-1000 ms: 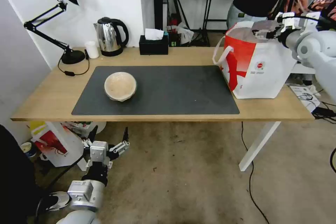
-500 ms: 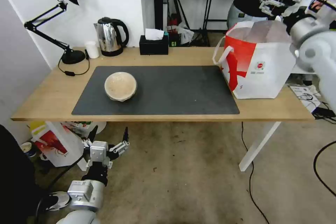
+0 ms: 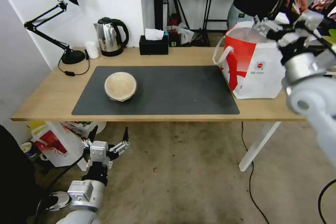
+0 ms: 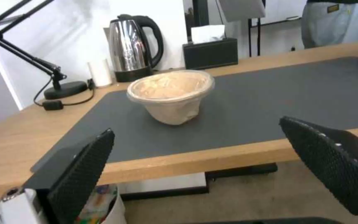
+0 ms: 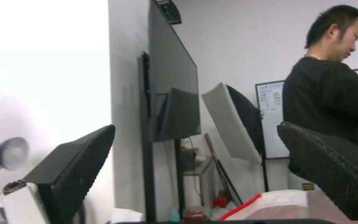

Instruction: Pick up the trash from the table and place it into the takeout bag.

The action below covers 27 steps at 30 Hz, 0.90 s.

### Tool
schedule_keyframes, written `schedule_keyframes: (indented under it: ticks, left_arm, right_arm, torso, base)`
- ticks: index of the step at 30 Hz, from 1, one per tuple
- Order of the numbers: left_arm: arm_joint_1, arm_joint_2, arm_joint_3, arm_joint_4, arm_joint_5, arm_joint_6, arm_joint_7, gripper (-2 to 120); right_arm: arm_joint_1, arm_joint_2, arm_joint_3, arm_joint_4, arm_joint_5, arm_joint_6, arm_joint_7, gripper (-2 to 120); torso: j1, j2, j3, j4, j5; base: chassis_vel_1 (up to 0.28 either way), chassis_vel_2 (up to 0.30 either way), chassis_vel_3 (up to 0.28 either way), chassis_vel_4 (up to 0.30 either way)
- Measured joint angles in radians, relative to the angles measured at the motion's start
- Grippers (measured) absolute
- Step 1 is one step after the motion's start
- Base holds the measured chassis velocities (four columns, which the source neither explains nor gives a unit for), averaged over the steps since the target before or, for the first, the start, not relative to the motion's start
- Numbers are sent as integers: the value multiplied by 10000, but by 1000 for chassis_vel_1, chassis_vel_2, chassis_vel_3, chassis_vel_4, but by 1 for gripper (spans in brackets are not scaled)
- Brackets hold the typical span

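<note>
Pulled right gripper [image 3: 280, 28], fingers spread and empty, back from takeout bag [image 3: 255, 70]; left 1 beige bowl [image 3: 120, 85] on tabletop [image 3: 52, 94].

takeout bag [image 3: 257, 66] interior hidden; right claw [image 3: 280, 28] motion-blurred, covers bag's right edge

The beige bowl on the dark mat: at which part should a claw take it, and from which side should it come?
Probably at the rim, from above. The beige bowl stands upright on the grey mat, its mouth covered, its wall narrowing to the base, so a side grip could slip. One finger would go outside the rim's near edge, one outside the far edge. The open left claw is in front of the table's front edge.
</note>
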Motion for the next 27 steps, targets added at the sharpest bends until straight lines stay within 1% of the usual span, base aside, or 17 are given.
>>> schedule_keyframes:
  ticks: [1,4,5,7,8,10,11,13,14,17,19,21,22,25,27]
  left_arm:
    - [0,0,0,0,0,0,0,100]
    - [0,2,0,0,0,0,1,100]
    - [0,2,0,0,0,0,1,100]
    - [0,1,1,0,0,0,1,100]
    - [0,1,1,0,0,0,1,100]
    - [0,0,0,0,0,0,-2,100]
    - [0,-1,-1,0,0,0,-3,100]
    - [0,0,0,0,0,0,-2,100]
    - [-1,0,0,0,0,0,0,100]
    - [0,0,0,0,0,0,-1,100]
    - [0,0,0,0,0,0,-1,100]
    - [0,0,0,0,0,0,0,100]
    - [0,0,0,0,0,0,0,100]
    - [0,0,0,0,0,0,0,100]
    - [0,0,0,0,0,0,0,100]
  right_arm:
    - [0,0,0,0,0,0,0,100]
    - [-1067,550,1,897,-1070,240,484,100]
    - [-1067,550,1,897,-1070,240,484,100]
    - [-1602,802,-245,1269,-1712,362,1003,100]
    - [-1602,802,-245,1269,-1712,362,1003,100]
    - [-2119,979,-564,1538,-2306,557,1496,100]
    - [-2405,1044,-703,1621,-2607,648,1598,100]
    - [-2456,1055,-734,1634,-2663,667,1613,100]
    - [-3012,1197,-1052,1704,-3280,941,1812,100]
    - [-3702,1307,-1403,1822,-4125,1346,1846,100]
    - [-3725,1307,-1411,1827,-4146,1355,1846,100]
    - [-4159,1293,-1594,1936,-4627,1595,1847,100]
    - [-4159,1293,-1594,1936,-4627,1595,1847,100]
    - [-4843,1237,-1815,2018,-5443,2001,1842,100]
    - [-5116,1237,-1876,2031,-5634,2061,1818,100]
  torso:
    - [0,0,0,0,0]
    - [0,0,-1,2,-4]
    - [0,0,-1,2,-4]
    - [0,0,-1,1,1]
    - [0,0,-1,1,1]
    - [0,0,-1,2,-3]
    - [1,0,-1,3,-2]
    - [0,-1,-1,2,-3]
    - [-1,0,-1,1,2]
    - [0,0,-1,2,0]
    - [0,0,0,1,-1]
    - [0,0,0,1,-1]
    - [0,0,0,1,-1]
    - [0,0,0,3,-1]
    - [0,0,0,1,-1]
  base:
    - [0,0,0,0]
    - [0,0,0,0]
    - [0,0,0,0]
    - [0,0,0,0]
    - [0,0,0,0]
    - [0,0,0,0]
    - [0,0,0,0]
    - [0,0,0,0]
    - [0,0,0,0]
    - [0,0,0,0]
    - [0,0,0,0]
    - [0,0,0,0]
    - [0,0,0,0]
    - [0,0,0,0]
    - [0,0,0,0]
